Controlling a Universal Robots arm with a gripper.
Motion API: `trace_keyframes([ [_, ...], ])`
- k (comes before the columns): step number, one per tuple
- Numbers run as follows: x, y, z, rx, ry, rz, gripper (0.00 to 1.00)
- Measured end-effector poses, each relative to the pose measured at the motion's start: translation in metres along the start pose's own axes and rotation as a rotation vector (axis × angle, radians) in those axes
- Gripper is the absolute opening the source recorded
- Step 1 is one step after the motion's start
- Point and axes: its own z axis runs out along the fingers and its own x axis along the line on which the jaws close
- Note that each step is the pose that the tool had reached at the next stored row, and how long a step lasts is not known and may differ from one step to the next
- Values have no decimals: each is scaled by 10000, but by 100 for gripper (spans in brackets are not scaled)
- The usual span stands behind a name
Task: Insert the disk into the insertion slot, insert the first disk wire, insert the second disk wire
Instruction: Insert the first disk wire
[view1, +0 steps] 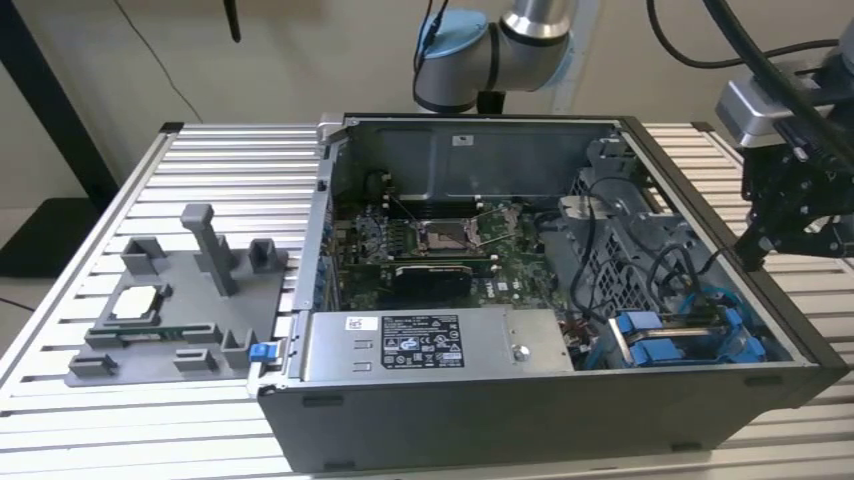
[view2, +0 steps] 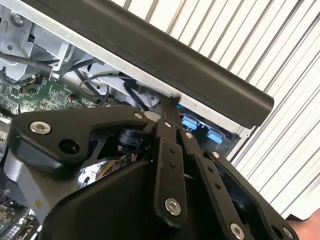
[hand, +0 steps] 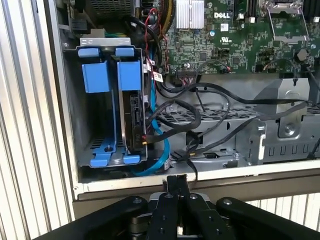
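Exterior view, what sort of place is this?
Probably a robotics lab bench: an open computer case sits on a slatted aluminium table, a grey fixture beside it, and a robot arm above.

Disk (hand: 136, 116) — inside the insertion slot (hand: 75, 120)

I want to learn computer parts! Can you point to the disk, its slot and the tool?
The disk (hand: 136, 117): first wrist view, its dark edge.
The insertion slot (hand: 84, 120): first wrist view, grey inner wall.
The tool (hand: 176, 180): first wrist view, between shut fingertips.

Bright even light, soft shadows
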Motion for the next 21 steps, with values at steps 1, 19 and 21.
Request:
trace_keyframes([
  [1,-2,-2,-13,-8,-1,1,0],
  [19,37,-81,29,-127,20,104,0],
  [21,37,-81,30,-134,11,121,100],
])
